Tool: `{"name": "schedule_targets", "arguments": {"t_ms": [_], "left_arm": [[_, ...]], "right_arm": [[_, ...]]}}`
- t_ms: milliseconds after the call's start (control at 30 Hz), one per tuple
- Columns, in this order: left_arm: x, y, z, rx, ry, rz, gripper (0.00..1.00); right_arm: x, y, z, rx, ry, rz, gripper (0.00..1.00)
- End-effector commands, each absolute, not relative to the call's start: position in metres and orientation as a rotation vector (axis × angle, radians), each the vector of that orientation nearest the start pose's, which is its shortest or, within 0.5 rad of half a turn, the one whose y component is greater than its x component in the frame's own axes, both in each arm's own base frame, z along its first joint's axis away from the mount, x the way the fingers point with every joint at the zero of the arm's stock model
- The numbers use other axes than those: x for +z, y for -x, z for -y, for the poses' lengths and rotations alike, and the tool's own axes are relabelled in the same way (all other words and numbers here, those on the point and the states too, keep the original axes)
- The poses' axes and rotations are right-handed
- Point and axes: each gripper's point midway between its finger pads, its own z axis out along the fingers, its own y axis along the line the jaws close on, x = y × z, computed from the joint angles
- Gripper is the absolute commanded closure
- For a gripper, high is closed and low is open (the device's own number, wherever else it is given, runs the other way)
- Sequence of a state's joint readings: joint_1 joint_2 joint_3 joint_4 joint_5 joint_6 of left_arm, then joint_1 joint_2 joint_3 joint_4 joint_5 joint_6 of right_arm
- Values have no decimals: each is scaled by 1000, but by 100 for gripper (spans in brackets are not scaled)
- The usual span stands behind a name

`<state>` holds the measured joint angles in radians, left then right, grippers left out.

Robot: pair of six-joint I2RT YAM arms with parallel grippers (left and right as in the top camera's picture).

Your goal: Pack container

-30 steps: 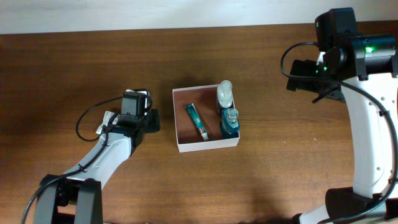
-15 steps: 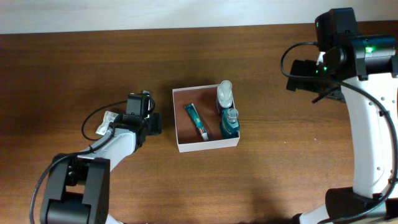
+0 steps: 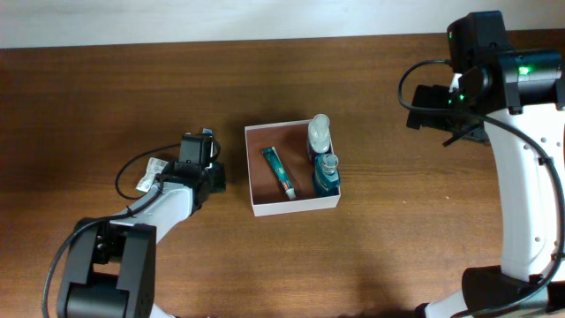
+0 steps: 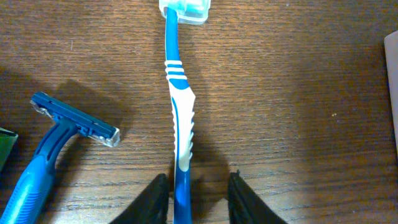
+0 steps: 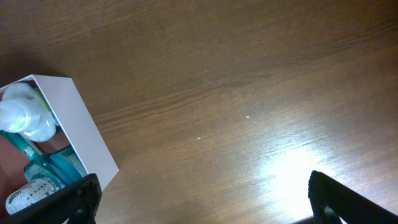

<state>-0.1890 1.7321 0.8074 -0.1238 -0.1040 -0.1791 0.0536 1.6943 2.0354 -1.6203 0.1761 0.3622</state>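
Left of the container [image 3: 296, 206] | my left claw [image 4: 198, 186] stood released, straddling the toothbrush [image 4: 176, 93] handle off-centre | risk: closing might have skewed it toward the razor [image 4: 59, 137]

Table [image 3: 106, 97]: dark brown wood; pale strip along far edge.
Container [image 3: 296, 206]: sq. shallow box, white walls, reddish-brown inside, approx. mid-table, slightly skewed.
Toothpaste tube [image 3: 279, 172]: flat inside container, left of centre, lying diag.
Clear bottle [image 3: 319, 132]: white cap, in container's far right corner.
Blue bottle [image 3: 327, 175]: vs. right wall, right beside clear bottle on its near side.
Left gripper [image 3: 214, 175]: just left of container, apart from its wall; fingers not discernible.
Right gripper [image 3: 425, 106]: well right of container.
Green LED [image 3: 527, 70]: lit on right arm.
Cable [image 3: 124, 172]: loops off left arm.
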Motion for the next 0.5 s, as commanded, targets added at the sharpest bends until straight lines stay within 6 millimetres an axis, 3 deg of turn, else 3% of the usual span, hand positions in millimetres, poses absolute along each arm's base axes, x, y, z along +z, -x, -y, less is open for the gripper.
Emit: {"name": "schedule_targets", "arguments": {"t_ms": [0,233,333,467], "left_arm": [[-4,-372,51,11,25,-2631,73],[-4,-371,47,43,34,-2630,74],[-3,-372,37,122,54,-2619,67],[-2,-374,34,140,60,-2611,66]], "right_arm": [[284,-335,16,-178,-477,-2763,2],[284,-335,16,-177,-477,-2763,2],[284,-335,16,-177,-477,-2763,2],[284,-335,16,-178,-477,-2763,2]]}}
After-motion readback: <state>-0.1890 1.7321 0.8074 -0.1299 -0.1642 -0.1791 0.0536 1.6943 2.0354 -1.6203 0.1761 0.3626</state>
